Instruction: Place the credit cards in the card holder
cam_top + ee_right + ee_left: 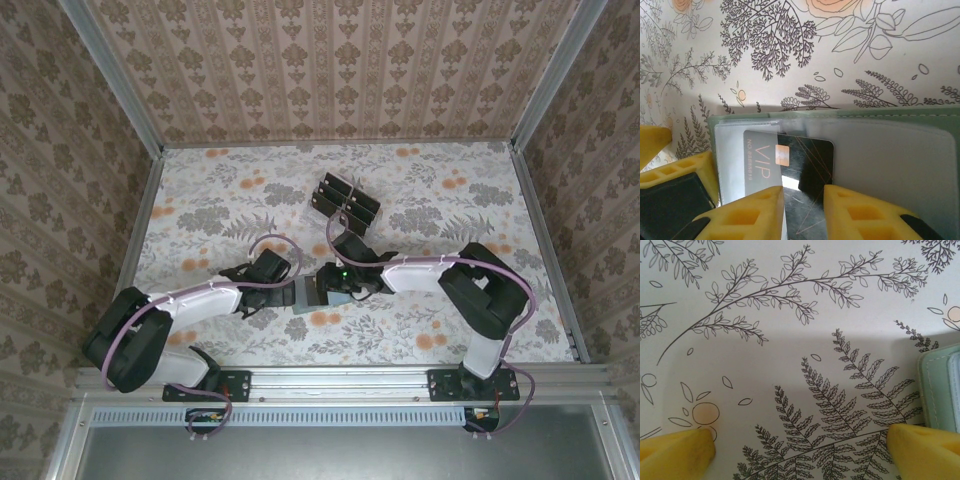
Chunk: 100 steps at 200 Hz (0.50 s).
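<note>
Your right claw (803,210), narrow and maybe pinching, sits over the credit card (807,160), whose long side points back at it from the card holder (900,114).

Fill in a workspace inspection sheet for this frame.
Surface: floral tablecloth, flat.
Job's things: card holder lies open; a credit card sits partly inside its clear pocket.
Clutter: rack of dark cards.
Grippers: left gripper open beside the holder; right gripper narrowly parted over the card, grip unclear.
Cables: purple cables looped on both arms.
Surroundings: wallpapered walls, metal frame.
</note>
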{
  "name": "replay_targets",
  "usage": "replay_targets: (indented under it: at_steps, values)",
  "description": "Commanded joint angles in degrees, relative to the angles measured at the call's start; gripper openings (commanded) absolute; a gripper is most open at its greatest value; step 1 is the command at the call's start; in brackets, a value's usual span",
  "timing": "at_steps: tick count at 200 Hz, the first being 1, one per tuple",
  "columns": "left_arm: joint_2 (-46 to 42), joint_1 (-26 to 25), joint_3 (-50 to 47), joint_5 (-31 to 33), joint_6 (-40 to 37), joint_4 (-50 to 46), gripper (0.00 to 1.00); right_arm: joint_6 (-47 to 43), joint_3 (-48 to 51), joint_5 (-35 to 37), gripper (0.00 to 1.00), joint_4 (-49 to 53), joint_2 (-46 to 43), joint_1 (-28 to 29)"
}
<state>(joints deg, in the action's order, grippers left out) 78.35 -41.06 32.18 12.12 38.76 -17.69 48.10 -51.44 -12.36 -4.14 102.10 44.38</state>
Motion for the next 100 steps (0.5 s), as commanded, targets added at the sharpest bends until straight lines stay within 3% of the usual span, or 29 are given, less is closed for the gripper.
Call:
replay_targets:
  at_steps: [1, 100]
  values:
    - [3.72, 0.46, -1.25, -4.65, -1.61, 6.83, 1.00, 0.62, -1.34, -1.92, 0.27, -0.75, 1.08, -0.07]
    - [3.70, 0.45, -0.95, -4.51, -1.51, 6.57, 1.00, 3.32, -4.00, -4.58, 0.27, -3.86, 2.78, 1.99]
